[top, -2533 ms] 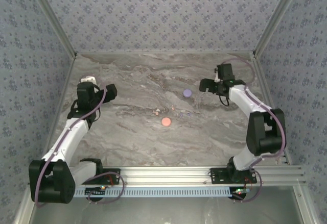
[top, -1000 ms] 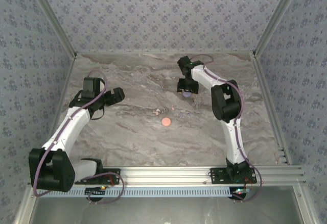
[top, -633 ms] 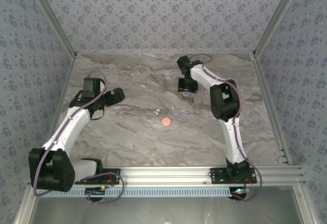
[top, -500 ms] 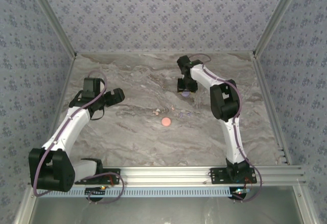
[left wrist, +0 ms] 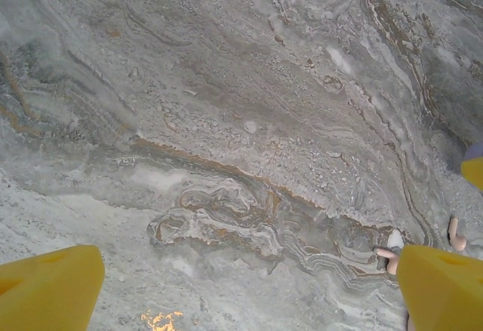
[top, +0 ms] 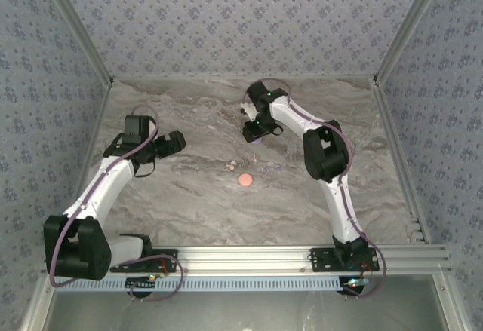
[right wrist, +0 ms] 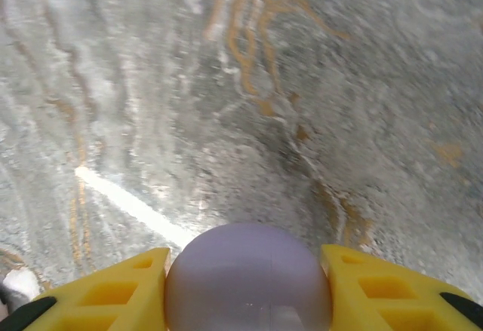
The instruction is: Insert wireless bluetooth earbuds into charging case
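Observation:
My right gripper (top: 255, 130) is shut on the lilac round charging case (right wrist: 247, 278), which sits pinched between both yellow fingers (right wrist: 113, 293) just above the marble table (top: 189, 203). A second, pink-orange round case (top: 244, 180) lies at mid-table. Tiny earbuds lie near it: whitish-pink ones (top: 229, 167) to its upper left and lilac ones (top: 276, 168) to its upper right. In the left wrist view, two whitish-pink earbuds (left wrist: 389, 246) lie by the right finger. My left gripper (top: 175, 141) hangs open at the left of the table, nothing between its fingers (left wrist: 49, 289).
Patterned walls enclose the table on three sides, with metal rails (top: 90, 52) at the corners. An aluminium rail (top: 249, 255) carrying both arm bases runs along the near edge. A yellow finger of the right gripper (left wrist: 474, 173) shows at the left wrist view's right edge.
The right arm swung in from the far right, came down over the lilac case, closed on it and has now shifted left with it. The left arm barely moved.

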